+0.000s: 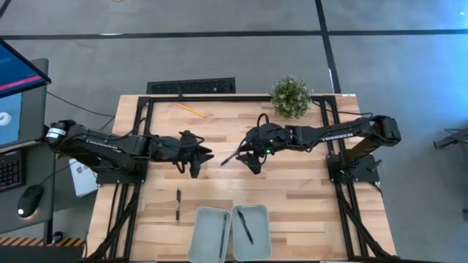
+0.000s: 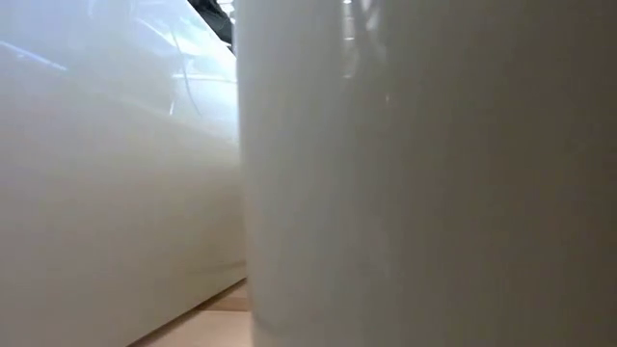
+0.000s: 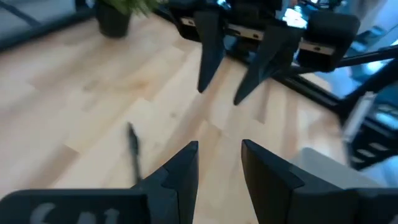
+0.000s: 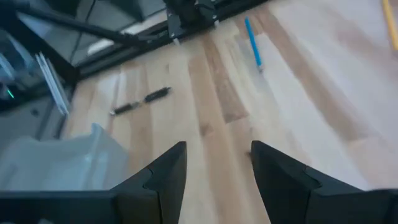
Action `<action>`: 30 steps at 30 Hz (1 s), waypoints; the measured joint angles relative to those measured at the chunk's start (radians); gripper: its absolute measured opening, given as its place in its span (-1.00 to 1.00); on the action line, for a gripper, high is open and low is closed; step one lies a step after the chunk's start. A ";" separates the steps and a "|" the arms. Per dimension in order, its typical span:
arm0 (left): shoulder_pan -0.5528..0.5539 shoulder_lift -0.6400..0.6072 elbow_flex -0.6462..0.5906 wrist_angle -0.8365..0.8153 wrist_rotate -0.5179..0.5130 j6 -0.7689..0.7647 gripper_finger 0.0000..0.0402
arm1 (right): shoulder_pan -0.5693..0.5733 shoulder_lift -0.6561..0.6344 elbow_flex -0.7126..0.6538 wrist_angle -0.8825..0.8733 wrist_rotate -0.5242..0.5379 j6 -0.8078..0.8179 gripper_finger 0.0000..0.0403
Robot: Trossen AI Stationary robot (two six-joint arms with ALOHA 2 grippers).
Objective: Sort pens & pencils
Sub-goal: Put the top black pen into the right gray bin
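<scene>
Both claws, left (image 1: pixel 196 162) and right (image 1: pixel 252 157), hang part-open, empty; the thin black pen (image 1: pixel 178 204) lies lengthwise on the wooden worktop (image 1: pixel 292 190), nearest the left.

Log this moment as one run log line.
left gripper open, empty | right gripper open, empty | pen on table | trays hold pens

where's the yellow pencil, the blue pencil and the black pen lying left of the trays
yellow pencil (image 1: pixel 191 110): high view, middle of its shaft
blue pencil (image 4: pixel 252 43): right wrist view, middle of its shaft
black pen (image 1: pixel 178 204): high view, middle of its barrel
</scene>
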 joint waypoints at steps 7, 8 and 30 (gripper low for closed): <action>0.036 0.000 0.000 -0.013 -0.150 0.118 -0.44 | -0.008 0.000 0.000 -0.002 0.000 -0.250 0.00; 0.047 0.000 0.000 -0.014 -0.167 0.118 -0.44 | -0.011 0.000 0.000 -0.003 -0.001 -0.295 0.00; 0.237 0.000 0.000 -0.043 -0.083 0.137 -0.44 | -0.091 0.047 0.000 -0.138 -0.002 -0.345 0.00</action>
